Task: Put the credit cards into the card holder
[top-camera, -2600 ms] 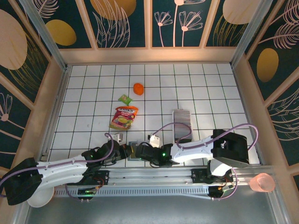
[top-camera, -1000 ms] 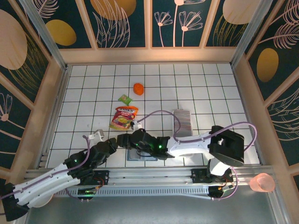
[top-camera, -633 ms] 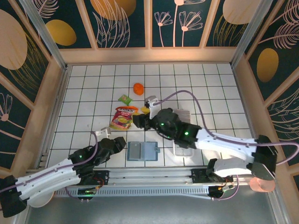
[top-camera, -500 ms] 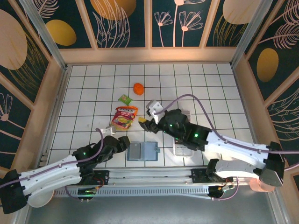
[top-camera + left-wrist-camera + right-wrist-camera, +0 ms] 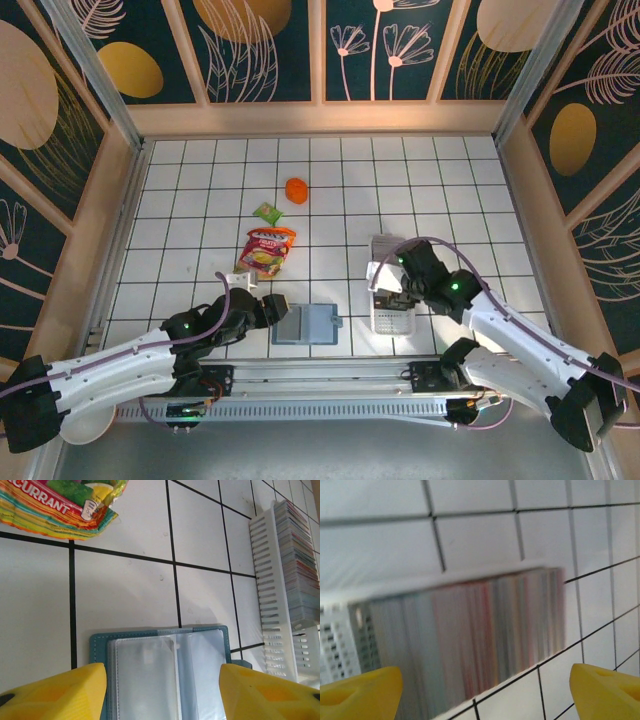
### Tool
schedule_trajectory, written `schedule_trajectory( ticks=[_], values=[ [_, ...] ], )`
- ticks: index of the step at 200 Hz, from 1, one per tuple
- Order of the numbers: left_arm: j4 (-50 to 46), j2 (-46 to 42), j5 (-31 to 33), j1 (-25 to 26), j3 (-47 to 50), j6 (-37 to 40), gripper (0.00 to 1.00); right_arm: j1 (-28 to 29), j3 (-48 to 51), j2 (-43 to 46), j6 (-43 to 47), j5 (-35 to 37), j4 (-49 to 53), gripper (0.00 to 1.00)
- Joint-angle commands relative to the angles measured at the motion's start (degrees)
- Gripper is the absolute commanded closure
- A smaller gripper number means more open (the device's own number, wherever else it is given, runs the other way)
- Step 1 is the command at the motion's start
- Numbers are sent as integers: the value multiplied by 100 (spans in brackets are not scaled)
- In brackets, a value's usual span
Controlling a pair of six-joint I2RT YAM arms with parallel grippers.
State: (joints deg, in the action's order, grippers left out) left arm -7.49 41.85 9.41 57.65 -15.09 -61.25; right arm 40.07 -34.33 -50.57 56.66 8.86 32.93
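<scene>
Right claw (image 5: 385,283) has swung back over the credit cards (image 5: 465,630) in the white tray (image 5: 392,318), jaws apart; left claw (image 5: 162,690), also apart, waits at the card holder (image 5: 165,675) near that tray. Pinch only one card.

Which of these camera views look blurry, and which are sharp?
Right wrist view: blurred, the credit cards smear into stripes. Left wrist view: sharp, the card holder shows soft glare on its clear sleeves. Top external view: evenly lit and crisp.
</scene>
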Motion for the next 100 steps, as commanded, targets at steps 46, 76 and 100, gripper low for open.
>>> schedule_trajectory(
  ticks=[46, 76, 100],
  values=[
    [177, -106, -211, 4, 331, -55, 39, -37, 586, 83, 783, -441, -155, 11],
    [177, -106, -194, 5, 371, -127, 41, -45, 886, 94, 1000, -462, -777, 12],
    [190, -120, -194, 1, 402, -158, 43, -35, 1020, 57, 1081, -477, -997, 14]
  ],
)
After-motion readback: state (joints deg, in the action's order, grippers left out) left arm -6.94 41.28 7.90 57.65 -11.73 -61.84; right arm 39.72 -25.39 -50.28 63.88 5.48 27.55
